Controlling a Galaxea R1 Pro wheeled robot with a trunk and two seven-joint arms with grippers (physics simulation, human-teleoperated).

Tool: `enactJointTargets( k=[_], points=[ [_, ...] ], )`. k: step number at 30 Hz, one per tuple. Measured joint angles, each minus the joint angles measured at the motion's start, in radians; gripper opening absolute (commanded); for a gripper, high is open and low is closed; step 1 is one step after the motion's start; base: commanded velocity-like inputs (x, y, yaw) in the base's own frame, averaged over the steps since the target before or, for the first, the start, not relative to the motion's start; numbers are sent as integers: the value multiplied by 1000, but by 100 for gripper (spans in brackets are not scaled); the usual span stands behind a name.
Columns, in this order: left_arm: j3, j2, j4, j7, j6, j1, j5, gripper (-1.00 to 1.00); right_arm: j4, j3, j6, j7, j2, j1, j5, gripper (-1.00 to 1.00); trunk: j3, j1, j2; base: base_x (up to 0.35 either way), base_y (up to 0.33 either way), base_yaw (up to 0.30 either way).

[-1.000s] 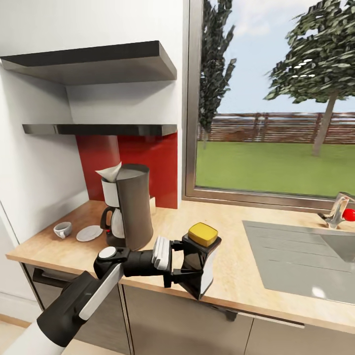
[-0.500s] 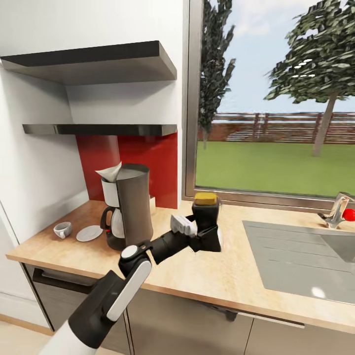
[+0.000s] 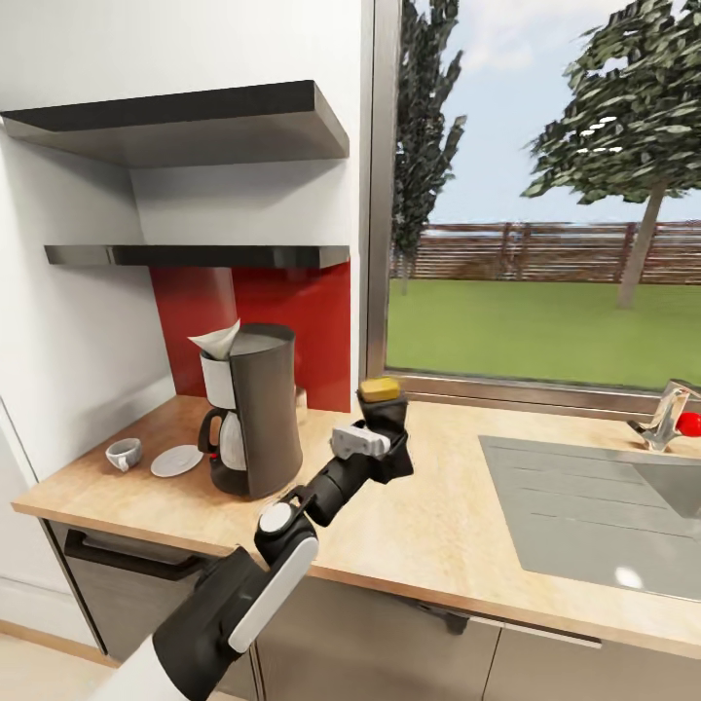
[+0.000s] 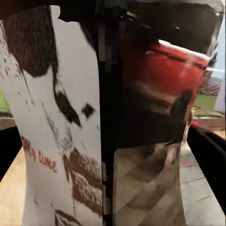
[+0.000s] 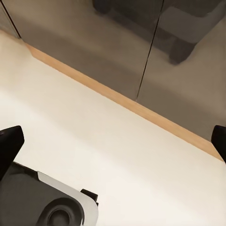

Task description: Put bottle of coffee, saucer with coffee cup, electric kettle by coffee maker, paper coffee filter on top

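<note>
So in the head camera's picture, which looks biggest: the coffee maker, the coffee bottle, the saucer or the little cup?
Largest to smallest, as they look:
1. coffee maker
2. bottle of coffee, partly hidden by the left gripper
3. saucer
4. coffee cup

A steel sink (image 3: 584, 506) with faucet (image 3: 670, 414) sits below the window (image 3: 545, 195).

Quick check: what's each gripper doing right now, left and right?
Left gripper: shut on the bottle of coffee, held over the countertop.
Right gripper: open, holding nothing, pointed at the floor.
</note>
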Motion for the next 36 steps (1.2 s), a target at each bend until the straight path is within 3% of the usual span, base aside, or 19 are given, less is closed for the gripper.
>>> enactJointTargets(
  k=[2,6,7,10,13,20,32,36],
  points=[
    [-65,-14,9,138,-17,0,-51,-100,0,0,0,0,0,0,0,100,0,0,0,0,0,0],
    [-119,-34,13,280,-25,0,-121,-100,0,0,0,0,0,0,0,100,0,0,0,0,0,0],
    [-144,-47,20,360,-27,0,-151,-100,0,0,0,0,0,0,0,100,0,0,0,0,0,0],
    [-170,-67,31,513,-28,0,-170,-100,0,0,0,0,0,0,0,100,0,0,0,0,0,0],
    [-207,-79,34,600,-25,1,-171,-100,0,0,0,0,0,0,0,100,0,0,0,0,0,0],
    [-228,-85,38,658,-25,0,-173,-100,0,0,0,-1,0,0,0,100,0,0,0,0,0,0],
    [-222,-81,39,664,-30,0,-173,-100,0,-1,0,-2,0,0,0,100,0,0,0,95,0,0],
    [-224,-80,38,709,-31,0,-172,-100,0,0,0,-2,0,0,0,100,0,0,0,122,0,0]
  ],
)
